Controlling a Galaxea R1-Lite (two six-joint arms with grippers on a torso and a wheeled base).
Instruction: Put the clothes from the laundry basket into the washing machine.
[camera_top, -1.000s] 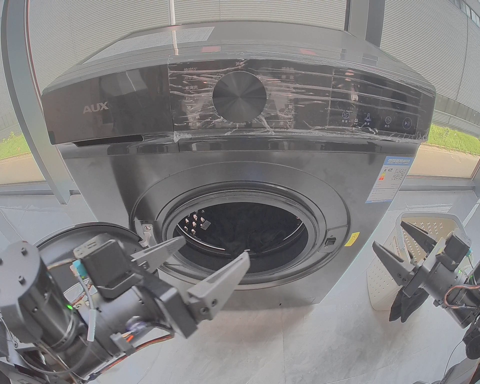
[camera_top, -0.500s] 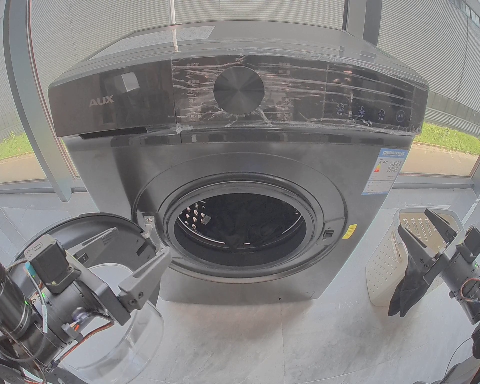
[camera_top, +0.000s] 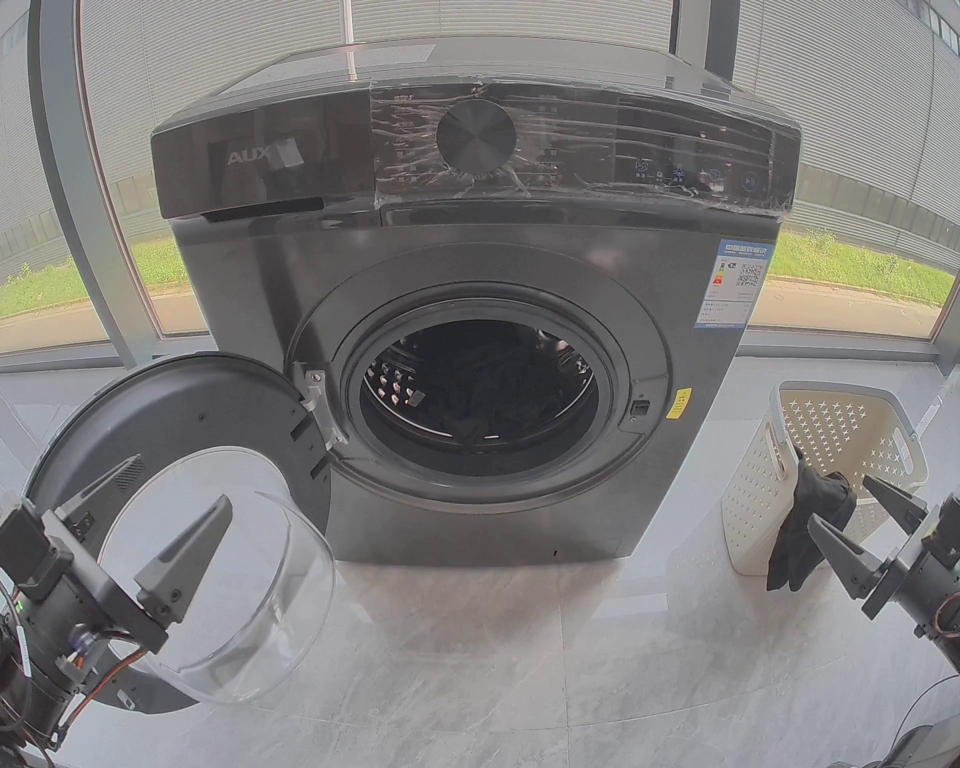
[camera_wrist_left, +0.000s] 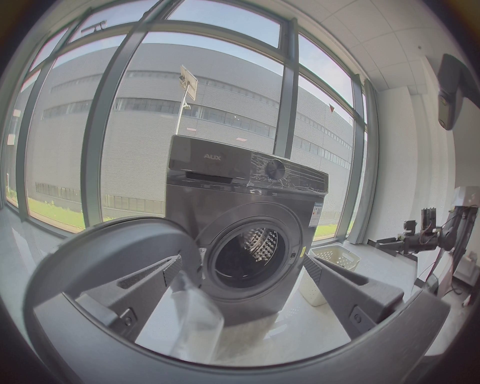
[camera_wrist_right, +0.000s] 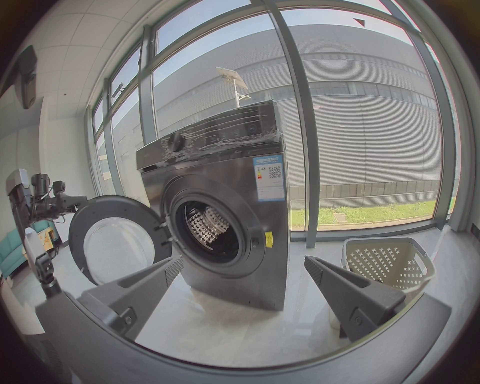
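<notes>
Presently, the left claw (camera_top: 150, 520) (camera_wrist_left: 242, 260) is held low on the left, its two fingers spread wide with nothing between them. It is seen just in front of the round door (camera_top: 170, 420), which is swung fully open to the left, its clear glass bowl (camera_top: 230, 580) facing outward.

The right claw (camera_top: 840, 500) (camera_wrist_right: 240, 260) is likewise spread wide and nothing is gripped by it. It is placed low on the right, and one fingertip lies just beside a dark garment (camera_top: 800, 530). That garment is draped over the near rim of the laundry basket (camera_top: 840, 390) (camera_wrist_right: 387, 242) and hangs down its outer wall. The pale, perforated basket stands on the floor to the right of the washing machine (camera_top: 480, 250) (camera_wrist_left: 240, 210) (camera_wrist_right: 220, 200).

Dark clothes (camera_top: 480, 380) can be seen already lying inside the drum, behind the open round mouth.

A row of pale letters (camera_top: 250, 157) is carried on the dark top panel toward its left end. A round dial (camera_top: 476, 137) is set in the middle of the panel, and small touch symbols (camera_top: 690, 175) are lined up to its right; the dial and symbols are covered by wrinkled clear film. A white and blue label (camera_top: 735, 285) (camera_wrist_right: 270, 177) with coloured bars and a square code is stuck at the upper right of the front; its small print cannot be made out. A small yellow sticker (camera_top: 679, 403) (camera_wrist_right: 269, 239) is fixed beside the door latch.
</notes>
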